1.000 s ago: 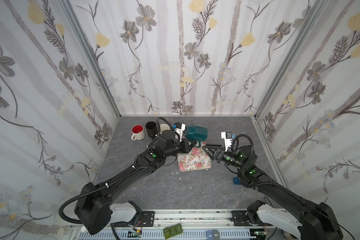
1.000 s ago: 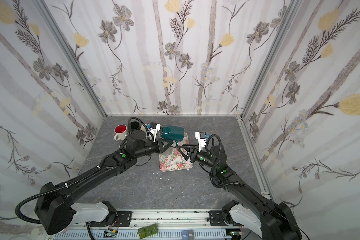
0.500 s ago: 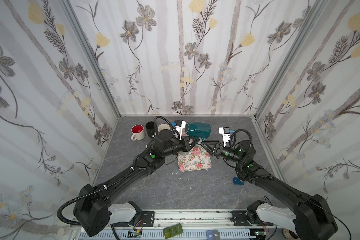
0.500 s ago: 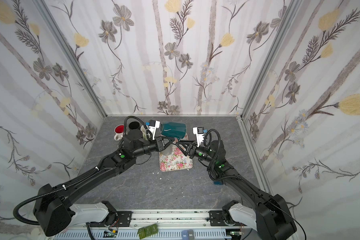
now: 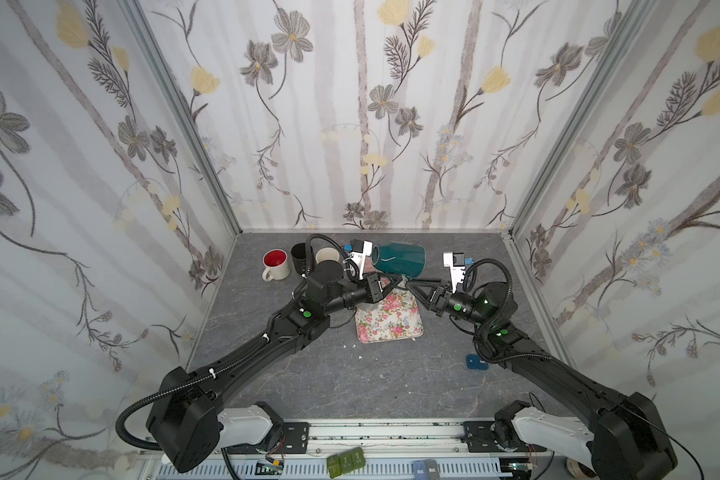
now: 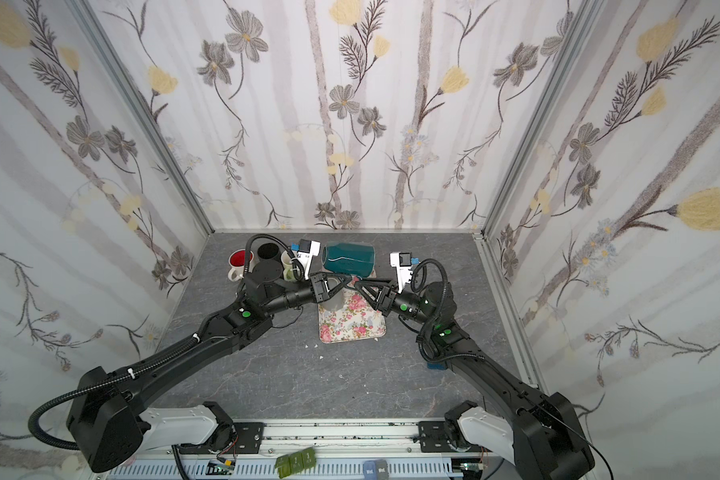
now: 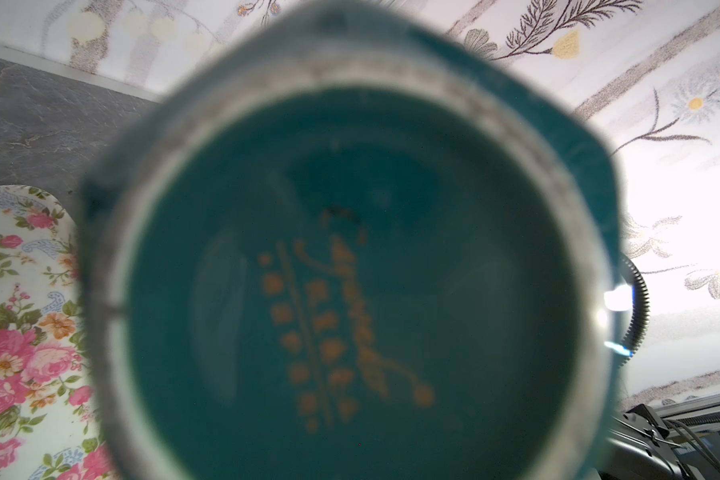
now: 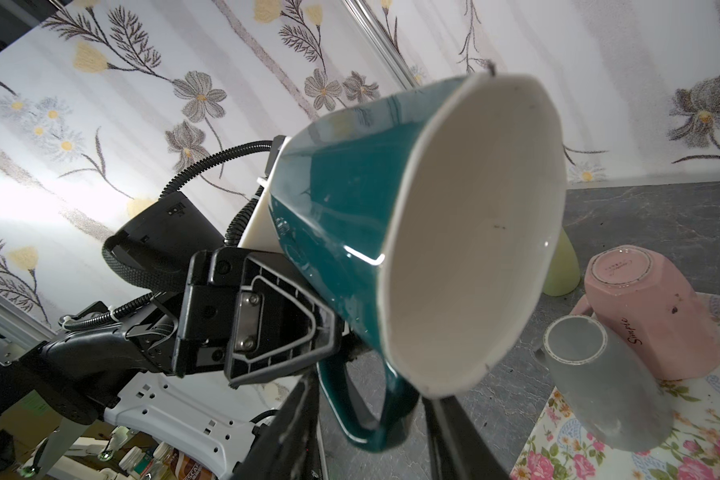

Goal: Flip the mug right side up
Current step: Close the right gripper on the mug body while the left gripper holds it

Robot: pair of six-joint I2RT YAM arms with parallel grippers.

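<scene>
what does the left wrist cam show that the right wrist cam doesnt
Only the left wrist view: the teal mug seen base-on, filling the frame, with blurred gold print on the base.

Only the right wrist view: the mug's white inside, its handle, the left end effector gripping it, a pink mug base-up and tilted, a grey mug base-up, and a yellow mug behind.

Both: the teal mug, the floral tray, the grey table and the wallpaper.
</scene>
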